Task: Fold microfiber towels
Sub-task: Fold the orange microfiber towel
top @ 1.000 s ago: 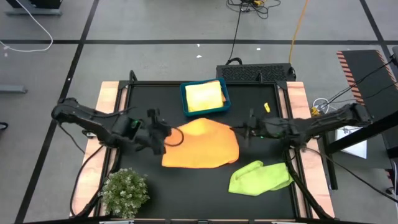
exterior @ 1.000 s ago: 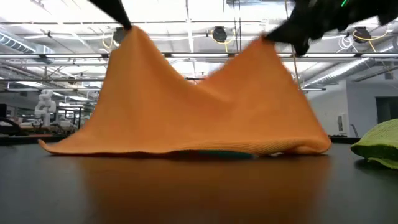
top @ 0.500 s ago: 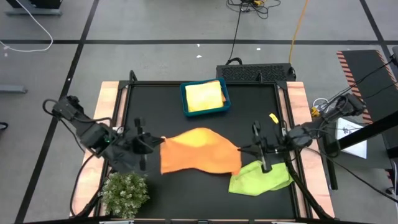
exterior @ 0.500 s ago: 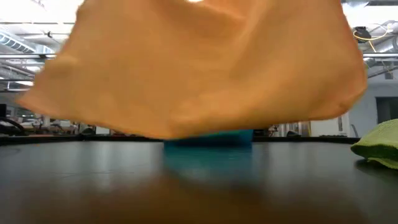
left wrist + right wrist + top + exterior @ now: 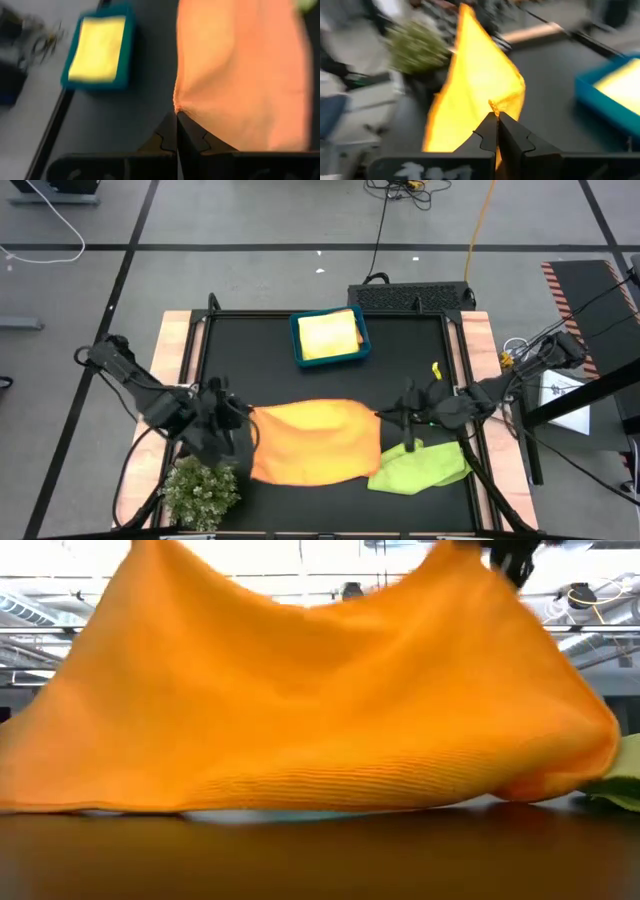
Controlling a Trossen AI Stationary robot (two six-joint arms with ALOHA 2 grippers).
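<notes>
Hanging between both grippers, the orange towel [image 5: 312, 442] sits at the near-centre of the black table [image 5: 400, 370], stretched L to R w/ its lower edge dragging on the tabletop in the low view. Left gripper [image 5: 243, 420] is clamped tight on the towel's left top corner; in the left wrist view the two fingers meet on a pinched point of cloth [image 5: 176, 111], rest of the towel spreading away from it. Right gripper [image 5: 385, 418] is likewise closed on the right top corner [image 5: 493, 107], towel fanning out ahead of it toward the other arm. Just beside the left gripper, at the near-left corner, stands a small bushy plant [image 5: 201, 490]. Lime green towel [image 5: 420, 465] lies crumpled near-right, touching or just under the orange one's right edge, below the right gripper. Farther back, centre, a blue bin [image 5: 330, 336] holds a folded yellow towel [image 5: 328, 333], well apart from both grippers.
</notes>
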